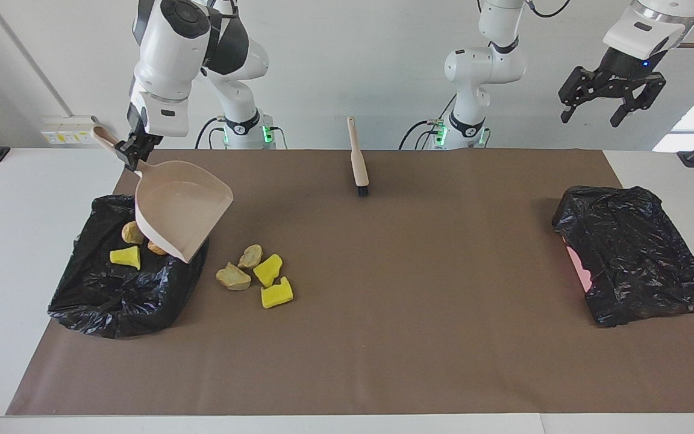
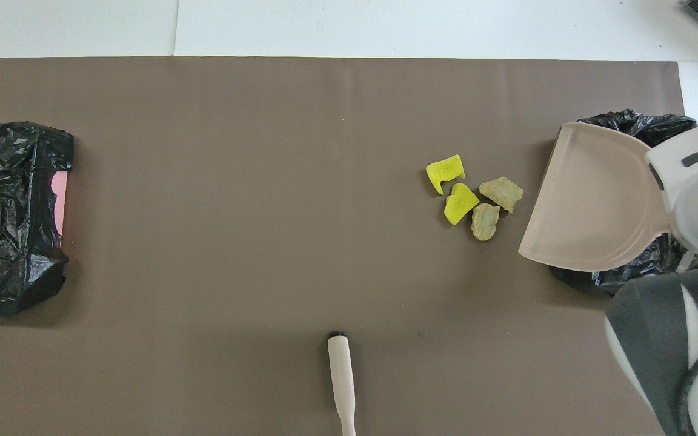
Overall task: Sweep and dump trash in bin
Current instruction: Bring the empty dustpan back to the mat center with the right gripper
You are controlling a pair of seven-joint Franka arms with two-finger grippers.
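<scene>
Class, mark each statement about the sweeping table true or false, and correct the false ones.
1. The right claw holds the dustpan tilted over a bin. True.
2. All the trash is in that bin. False: three lumps lie in it, four lumps lie on the mat beside it.
3. The left claw grips the brush. False: it hangs open in the air; the brush lies on the mat.
4. A second bin sits at the left arm's end. True.

Seven trash lumps (image 1: 254, 274) (three yellow, four tan), two bins (image 1: 124, 271), one dustpan (image 1: 181, 208), one brush (image 1: 358, 160).
</scene>
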